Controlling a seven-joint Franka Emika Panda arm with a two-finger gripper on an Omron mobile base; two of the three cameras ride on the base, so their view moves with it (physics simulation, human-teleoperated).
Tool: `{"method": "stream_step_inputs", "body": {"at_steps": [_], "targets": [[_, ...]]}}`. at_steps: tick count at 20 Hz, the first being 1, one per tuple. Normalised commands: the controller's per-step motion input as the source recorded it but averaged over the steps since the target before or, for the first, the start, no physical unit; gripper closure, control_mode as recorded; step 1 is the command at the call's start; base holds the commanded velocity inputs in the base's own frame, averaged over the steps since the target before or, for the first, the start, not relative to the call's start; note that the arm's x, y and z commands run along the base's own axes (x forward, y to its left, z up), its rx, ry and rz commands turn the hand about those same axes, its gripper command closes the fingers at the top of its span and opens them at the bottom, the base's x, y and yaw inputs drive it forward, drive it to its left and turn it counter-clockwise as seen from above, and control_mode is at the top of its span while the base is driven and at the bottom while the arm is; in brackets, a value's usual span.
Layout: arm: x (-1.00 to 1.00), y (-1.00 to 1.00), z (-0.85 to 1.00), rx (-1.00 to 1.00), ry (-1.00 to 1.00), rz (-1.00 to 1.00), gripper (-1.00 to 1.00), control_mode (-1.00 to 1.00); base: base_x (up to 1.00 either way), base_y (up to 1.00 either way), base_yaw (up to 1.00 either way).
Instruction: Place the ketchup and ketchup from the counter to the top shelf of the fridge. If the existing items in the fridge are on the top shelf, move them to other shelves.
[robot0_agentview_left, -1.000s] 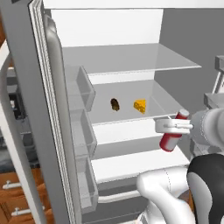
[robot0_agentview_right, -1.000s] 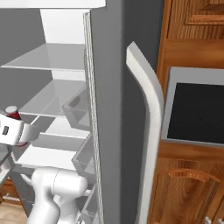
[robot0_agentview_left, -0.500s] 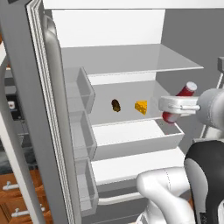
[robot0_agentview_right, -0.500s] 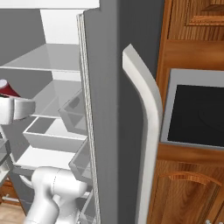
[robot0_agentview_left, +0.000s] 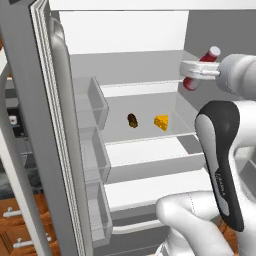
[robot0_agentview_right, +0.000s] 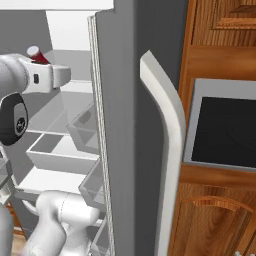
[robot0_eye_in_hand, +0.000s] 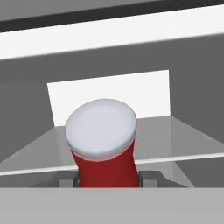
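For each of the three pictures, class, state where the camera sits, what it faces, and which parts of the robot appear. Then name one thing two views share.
Left base view: behind the arm's left, facing the open fridge; arm at right, pincer shut on the ketchup.
Right base view: behind the arm's right, facing the fridge door edge and handle; arm at left.
Hand view: on the hand, looking along the ketchup toward the top shelf.
Shared: the pale-capped ketchup.
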Motion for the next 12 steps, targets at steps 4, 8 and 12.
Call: {"method": "stream_step_inputs", "body": {"at_steps": [4,8,12], "targets": [[1.0,-0.15,-0.11,-0.02,0.24,0.0,1.0,-1.0,0.0,0.0,0.0],[1.0,-0.03,-0.17,-0.04,0.19,0.0,1.0,-1.0,0.0,0.0,0.0],[1.0,0.0,-0.24,-0.03,0.13,0.0,1.0,-1.0,0.0,0.0,0.0]]}}
